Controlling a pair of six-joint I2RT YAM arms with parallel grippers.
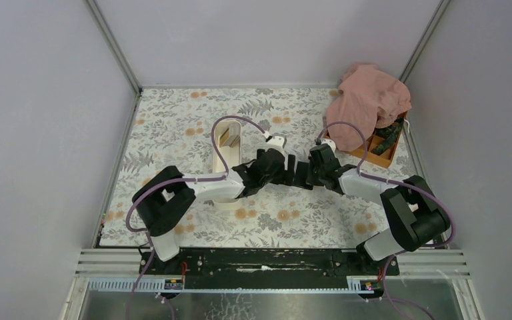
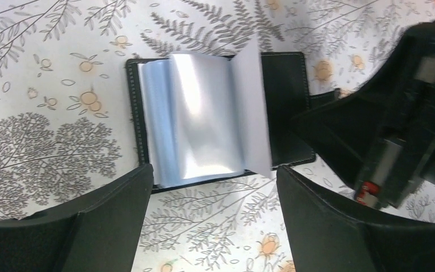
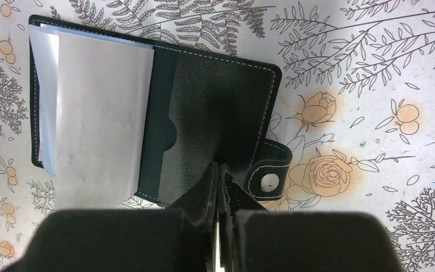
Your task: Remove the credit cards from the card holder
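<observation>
The card holder (image 2: 283,90) lies open on the floral tablecloth, a black folding wallet with glossy bluish-grey sleeves (image 2: 198,119) and one pale leaf standing up at the fold. No credit cards show apart from the sleeves. My left gripper (image 2: 210,192) hangs open just over the holder's near edge, with nothing between its fingers. The right gripper (image 3: 221,170) is shut, and its tips sit on the black flap of the card holder (image 3: 215,102) beside the snap strap (image 3: 269,170). In the top view both grippers (image 1: 283,172) (image 1: 317,170) meet mid-table and cover the holder.
A long white tray (image 1: 217,153) stands behind the left arm. An orange compartment box (image 1: 373,157) sits at the back right, half under a pink cloth (image 1: 370,100). Grey walls close in the table on three sides.
</observation>
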